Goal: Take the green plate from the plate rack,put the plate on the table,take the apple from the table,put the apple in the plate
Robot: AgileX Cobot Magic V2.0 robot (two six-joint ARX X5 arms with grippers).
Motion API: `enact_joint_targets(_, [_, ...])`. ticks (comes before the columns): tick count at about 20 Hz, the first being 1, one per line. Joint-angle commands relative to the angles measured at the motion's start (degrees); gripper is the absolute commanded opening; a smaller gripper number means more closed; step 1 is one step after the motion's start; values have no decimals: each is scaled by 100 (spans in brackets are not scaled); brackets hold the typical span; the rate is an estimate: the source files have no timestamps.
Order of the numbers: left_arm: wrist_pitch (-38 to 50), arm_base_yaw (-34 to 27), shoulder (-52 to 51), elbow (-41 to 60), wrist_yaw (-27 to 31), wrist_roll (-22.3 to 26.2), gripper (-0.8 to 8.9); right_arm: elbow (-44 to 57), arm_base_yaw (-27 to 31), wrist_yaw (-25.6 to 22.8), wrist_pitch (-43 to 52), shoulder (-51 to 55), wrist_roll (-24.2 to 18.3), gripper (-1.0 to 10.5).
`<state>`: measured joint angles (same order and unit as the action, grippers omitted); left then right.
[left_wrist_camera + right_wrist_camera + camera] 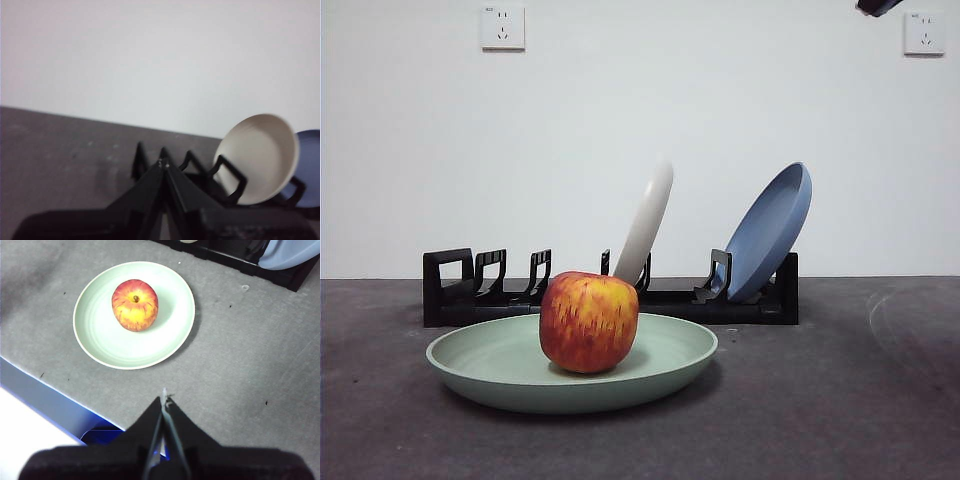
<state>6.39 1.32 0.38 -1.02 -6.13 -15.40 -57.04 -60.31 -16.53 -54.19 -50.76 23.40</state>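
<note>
The green plate [660, 362] lies flat on the table [840, 400] in front of the plate rack [450, 290]. The apple [588, 321] stands upright in the plate, near its middle. The right wrist view shows the plate [155, 335] and the apple [135, 305] from above. My right gripper [164, 401] is shut and empty, well above the table and clear of the plate. My left gripper [164, 164] is shut and empty, near the empty end of the rack [200, 167]. A black arm tip [876, 6] shows at the top right of the front view.
A cream-white plate [648, 222] and a blue plate [770, 230] lean in the rack. They also show in the left wrist view, the cream-white plate [260, 157] and the blue plate [307, 167]. The table's front edge [55, 400] runs near the right gripper.
</note>
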Motion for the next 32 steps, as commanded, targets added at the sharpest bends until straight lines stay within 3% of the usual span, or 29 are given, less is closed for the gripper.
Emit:
enact_joint_targets(1, [-378,-116,-13,46,26,125,-4,20,-4,-24,20,2,59,-17])
enact_joint_targets(5, [-1644,-125,-13,35,297,175,-4,20,-4,-24,20,2,59,-17])
enact_joint_targets(24, [-1602,-127,153,33,315,197,-4,17,-4,-111,15,2,31,-17])
enact_joint_targets(29, [-1602,-127,153,33,315,197,-4,129,-4,-192,-431,-11,-1720,-17])
enact_joint_targets(32, [-1602,-127,153,33,315,197,-4,824,168,-472,223,7,-1849,-17])
